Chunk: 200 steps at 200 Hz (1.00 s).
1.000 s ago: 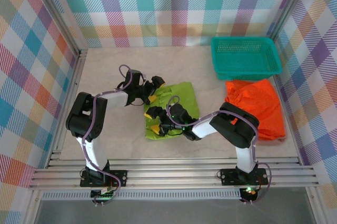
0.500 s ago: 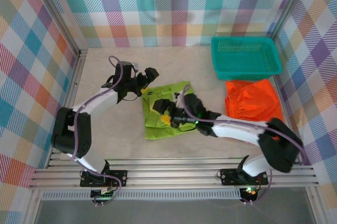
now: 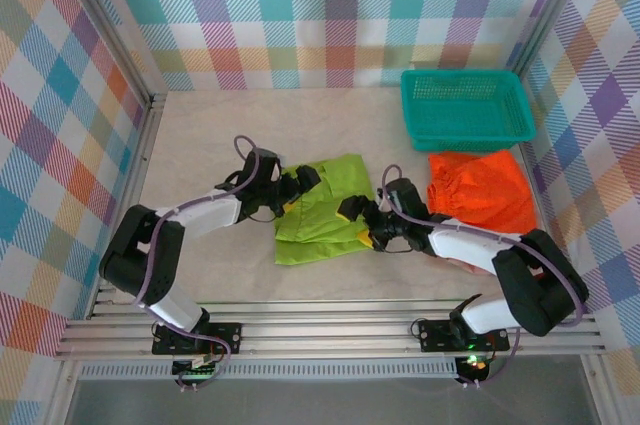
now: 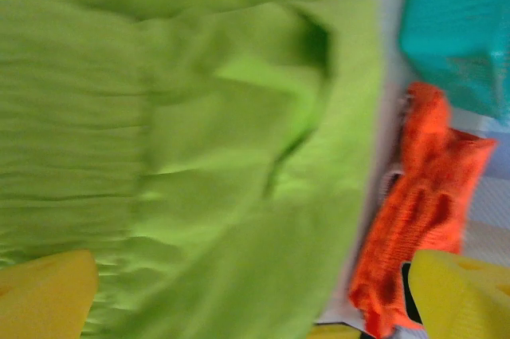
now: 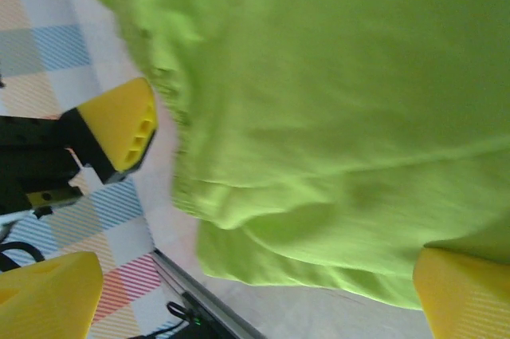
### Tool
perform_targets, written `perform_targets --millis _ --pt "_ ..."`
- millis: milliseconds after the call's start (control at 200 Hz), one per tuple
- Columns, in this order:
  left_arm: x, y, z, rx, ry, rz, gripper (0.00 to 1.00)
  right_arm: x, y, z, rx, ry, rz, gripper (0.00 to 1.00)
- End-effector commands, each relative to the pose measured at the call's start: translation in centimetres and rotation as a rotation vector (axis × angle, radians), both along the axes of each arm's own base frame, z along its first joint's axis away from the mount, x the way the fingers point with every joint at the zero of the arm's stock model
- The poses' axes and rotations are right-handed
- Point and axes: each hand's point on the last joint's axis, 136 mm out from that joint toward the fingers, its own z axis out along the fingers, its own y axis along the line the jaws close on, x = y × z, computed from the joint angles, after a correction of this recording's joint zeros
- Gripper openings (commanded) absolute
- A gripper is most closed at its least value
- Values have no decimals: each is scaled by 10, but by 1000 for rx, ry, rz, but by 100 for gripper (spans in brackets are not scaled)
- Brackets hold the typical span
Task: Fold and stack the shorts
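Left tool (image 3: 298, 191): jaws spread wide, nothing between them. In the top view it sits at the left edge of the green shorts (image 3: 325, 210). In the left wrist view its yellow fingertips (image 4: 44, 295) stand at the two lower corners with green cloth (image 4: 199, 155) spread between and beyond them. Cannot tell whether they touch the cloth.

Right tool (image 3: 358, 223): jaws also wide apart, holding nothing. It is at the right edge of the green shorts, facing the left tool. In the right wrist view its pads (image 5: 466, 291) frame the green cloth (image 5: 335, 116) from the lower corners. One finger of the left tool (image 5: 119, 124) shows at the left, just past the cloth's hem. Contact unclear.

Layout: green shorts lie folded at frame centre on the tabletop (image 3: 200, 135). Orange shorts (image 3: 480, 190) lie right of centre, close to the right wall and just below the basket (image 3: 465, 110) in the upper right. Open tabletop lies to the upper left, and a bare strip runs along the lower edge. The right tool sits by the gap between the green and orange shorts.

Arms: the left elbow is bent at lower left, forearm reaching right toward centre. The right elbow is at lower right, forearm low and stretched left, passing over the lower edge of the orange shorts.
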Motion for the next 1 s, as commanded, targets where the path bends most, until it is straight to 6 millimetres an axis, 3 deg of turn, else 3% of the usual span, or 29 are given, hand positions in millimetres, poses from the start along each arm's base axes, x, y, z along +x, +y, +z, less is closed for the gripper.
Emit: perform_targets --millis 0,90,200,295,465,600,675,785,995 --pt "-1 11 -27 78 7 23 100 -13 -5 -20 0 76 1 99" --pt "-5 21 -45 142 31 20 100 -23 -11 -35 -20 118 -2 99" --pt "-4 29 -43 169 24 19 100 -28 -12 -32 -13 112 25 99" --pt "1 28 -18 176 -26 -5 100 -27 -12 -11 -47 28 87 99" --pt "-1 11 36 140 -111 -84 100 -13 -33 41 -278 -211 209 99" --pt "-15 -5 54 109 -120 -133 100 -3 -39 68 -389 -395 368 99" --pt "-23 -10 49 81 -102 -137 100 6 -48 72 -496 -427 415 100" --pt "-34 -9 24 79 -53 -124 100 23 -55 73 -589 -456 458 99" --pt "-56 8 -35 150 45 -115 100 51 -58 67 -485 -390 439 99"
